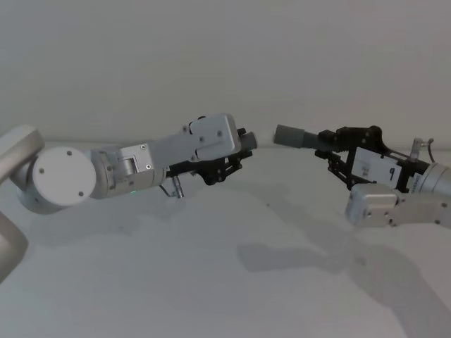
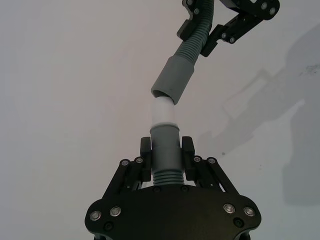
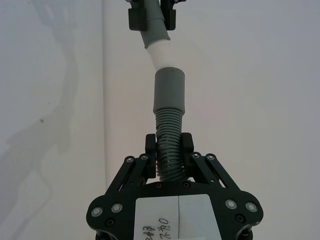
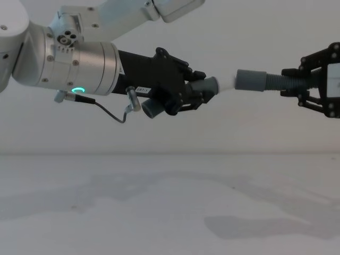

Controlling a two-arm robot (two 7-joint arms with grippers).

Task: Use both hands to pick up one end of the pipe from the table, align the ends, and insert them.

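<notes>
Both pipe pieces hang in the air above the white table [image 4: 159, 212]. My left gripper [image 4: 199, 93] is shut on the grey elbow [image 4: 204, 85], just behind its collar [image 2: 163, 131]. The elbow's tip [image 2: 162, 111] looks white and points at the hose. My right gripper [image 4: 289, 82] is shut on the ribbed hose [image 3: 167, 135], a little behind its smooth grey cuff [image 3: 169, 90]. The tip [image 4: 227, 84] meets the mouth of the cuff [image 4: 252, 79]. In the wrist views the two pieces stand at a slight angle to each other. From the head, the left gripper [image 1: 236, 151] faces the right gripper [image 1: 328, 144] and the cuff [image 1: 296, 136].
The table [image 1: 211, 296] under both arms carries only their shadows. A pale grey wall rises behind it. A thin cable [image 4: 114, 114] loops under the left wrist beside its green ring light [image 4: 78, 90].
</notes>
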